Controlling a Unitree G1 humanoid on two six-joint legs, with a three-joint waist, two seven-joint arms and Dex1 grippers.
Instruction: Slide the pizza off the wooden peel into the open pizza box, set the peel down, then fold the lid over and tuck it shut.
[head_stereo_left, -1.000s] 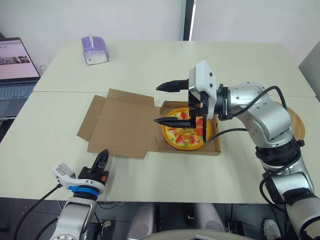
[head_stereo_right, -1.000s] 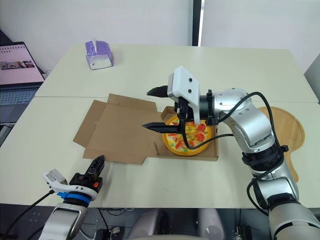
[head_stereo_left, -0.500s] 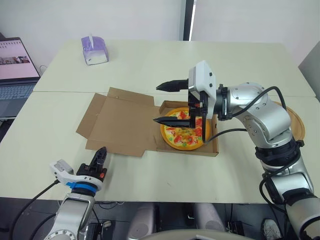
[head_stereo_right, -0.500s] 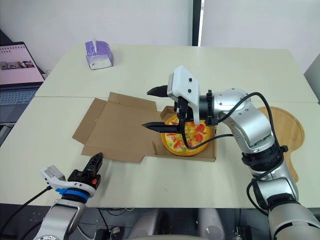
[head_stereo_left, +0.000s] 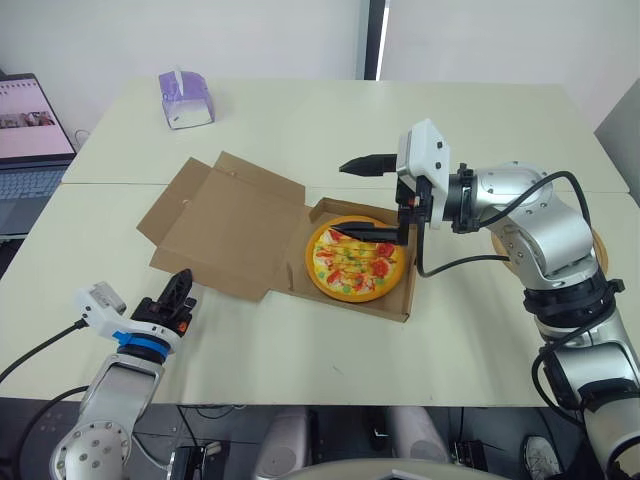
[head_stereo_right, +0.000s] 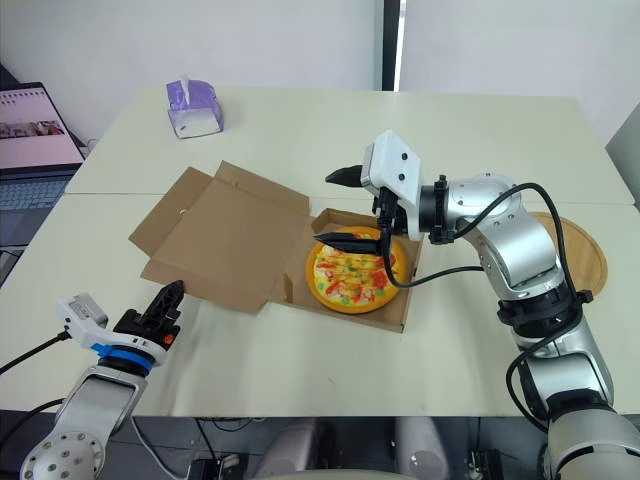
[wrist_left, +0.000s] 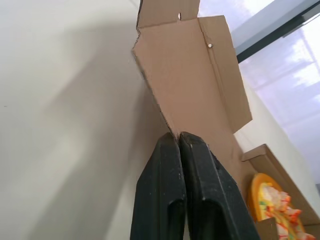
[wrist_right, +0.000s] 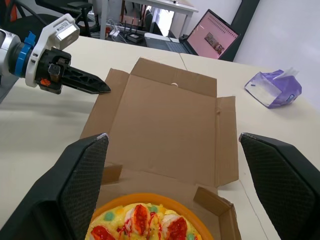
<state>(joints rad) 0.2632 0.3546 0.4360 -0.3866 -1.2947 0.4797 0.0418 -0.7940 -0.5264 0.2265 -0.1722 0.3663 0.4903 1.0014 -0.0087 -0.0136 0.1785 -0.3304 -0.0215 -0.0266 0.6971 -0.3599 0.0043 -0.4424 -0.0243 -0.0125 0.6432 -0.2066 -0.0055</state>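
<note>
Pizza (head_stereo_left: 347, 267) sits inside the pizza box base (head_stereo_left: 398, 306), lying flat, with the orange rim close to the base walls. The box is on the tabletop (head_stereo_left: 300, 120), roughly mid-table. The lid (head_stereo_left: 225, 225) is unfolded and lies open on my left side of the base, brown inside face up, side flaps spread out.

Right jaws: spread wide, pinching nothing. They're hovering over the far side of the base, one finger (head_stereo_left: 365, 163) above the far wall and the other (head_stereo_left: 352, 236) low over the pizza's far edge. Can't tell if that one touches the pizza.

Left jaws: pressed together, the lid's near edge pinched between them. They're low near the front edge of the tabletop, tips pointing at the lid's near edge and gripping it.

Wooden peel (head_stereo_right: 585, 250) lies flat on the tabletop on my right, partly behind my right arm, well apart from the box.

Purple tissue box (head_stereo_left: 185, 98) is at the far left of the tabletop. Open laptop (head_stereo_left: 25, 130) is off to the left, screen lit.
</note>
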